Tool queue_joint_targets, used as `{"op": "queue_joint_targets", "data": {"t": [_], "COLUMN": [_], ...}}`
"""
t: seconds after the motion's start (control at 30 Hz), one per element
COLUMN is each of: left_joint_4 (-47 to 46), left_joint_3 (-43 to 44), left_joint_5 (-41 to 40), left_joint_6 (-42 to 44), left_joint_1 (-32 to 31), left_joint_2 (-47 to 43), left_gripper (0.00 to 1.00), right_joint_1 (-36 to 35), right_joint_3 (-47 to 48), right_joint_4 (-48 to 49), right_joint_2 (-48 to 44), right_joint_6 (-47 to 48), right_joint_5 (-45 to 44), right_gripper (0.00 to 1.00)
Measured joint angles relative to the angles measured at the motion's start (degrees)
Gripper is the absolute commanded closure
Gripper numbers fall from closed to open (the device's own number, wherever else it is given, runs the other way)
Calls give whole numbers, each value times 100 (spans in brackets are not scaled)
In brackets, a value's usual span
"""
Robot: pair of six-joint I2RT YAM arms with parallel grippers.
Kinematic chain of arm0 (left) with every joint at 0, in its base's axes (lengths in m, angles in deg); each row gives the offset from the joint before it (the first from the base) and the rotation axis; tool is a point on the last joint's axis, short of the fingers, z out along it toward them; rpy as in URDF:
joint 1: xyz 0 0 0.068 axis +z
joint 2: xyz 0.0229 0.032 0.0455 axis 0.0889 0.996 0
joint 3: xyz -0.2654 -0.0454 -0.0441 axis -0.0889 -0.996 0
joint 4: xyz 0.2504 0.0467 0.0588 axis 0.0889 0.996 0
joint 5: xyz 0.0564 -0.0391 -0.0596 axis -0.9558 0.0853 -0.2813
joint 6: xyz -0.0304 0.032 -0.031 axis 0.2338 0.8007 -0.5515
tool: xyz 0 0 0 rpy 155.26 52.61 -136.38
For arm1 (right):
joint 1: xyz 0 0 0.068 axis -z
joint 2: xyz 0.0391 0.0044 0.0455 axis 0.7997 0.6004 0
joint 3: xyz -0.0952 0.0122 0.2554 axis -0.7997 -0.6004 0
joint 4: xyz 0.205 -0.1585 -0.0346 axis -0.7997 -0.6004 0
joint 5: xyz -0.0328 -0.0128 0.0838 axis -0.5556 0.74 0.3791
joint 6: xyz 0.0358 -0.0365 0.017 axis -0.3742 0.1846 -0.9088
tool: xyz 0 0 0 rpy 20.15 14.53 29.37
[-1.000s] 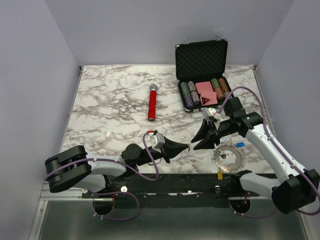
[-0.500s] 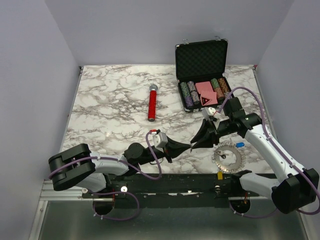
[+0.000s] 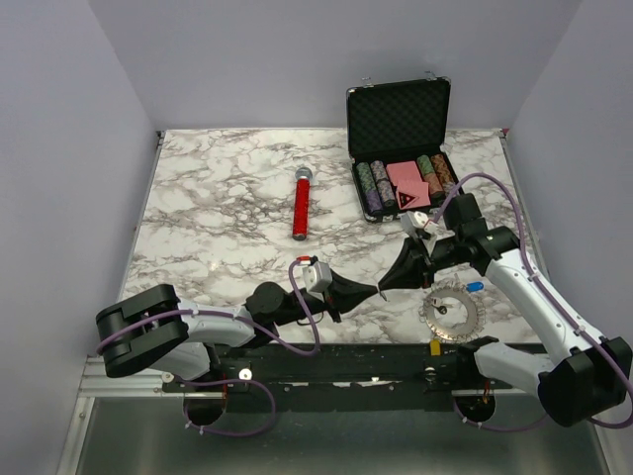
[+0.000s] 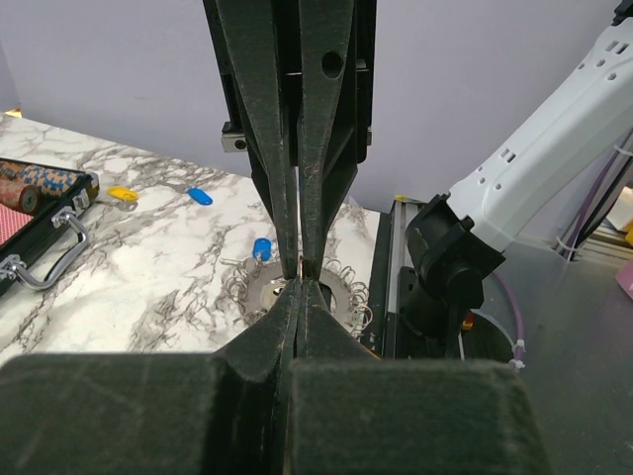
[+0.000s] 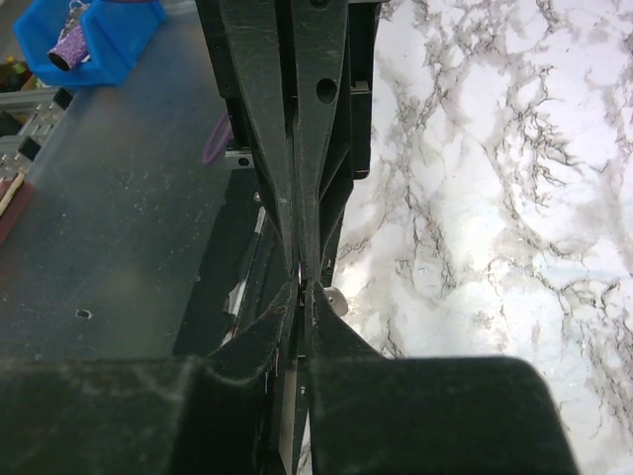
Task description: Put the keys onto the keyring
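Zero threaded on the keyring [image 3: 452, 313] yet — it lies on the table [image 3: 218, 198] beside a blue-headed key [image 3: 475, 287]. Left hand [image 3: 377, 290] pressed shut, right hand [image 3: 385, 287] nearly shut, tips meeting — can't tell what's pinched.

Overhead rear view, close wrist cameras facing

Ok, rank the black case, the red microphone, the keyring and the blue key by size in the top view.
Largest: black case.
Next: red microphone and keyring, too alike to rank; one longer, one wider.
Smallest: blue key.
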Motion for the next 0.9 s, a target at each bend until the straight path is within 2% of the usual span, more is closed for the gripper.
{"op": "queue_joint_targets", "data": {"t": [0.4, 0.53, 0.63, 0.87, 0.9], "left_joint_4": [52, 50, 48, 48, 48], "left_joint_3": [7, 7, 7, 7, 7], "left_joint_5": [37, 37, 35, 35, 35], "left_joint_6": [-2, -2, -2, -24, -24], "left_joint_1": [0, 0, 0, 0, 0], "left_joint_2": [2, 2, 2, 2, 2], "left_gripper": [100, 100, 100, 100, 90], "right_joint_1": [33, 33, 33, 33, 33], "right_joint_3": [-249, -249, -249, -249, -249], "right_joint_4": [330, 374, 389, 374, 363], "right_joint_2": [-199, -199, -199, -201, -205], "right_joint_6": [-262, -330, -350, -341, -341], "right_joint_5": [48, 50, 50, 50, 48], "right_gripper": [85, 89, 100, 100, 100]}}
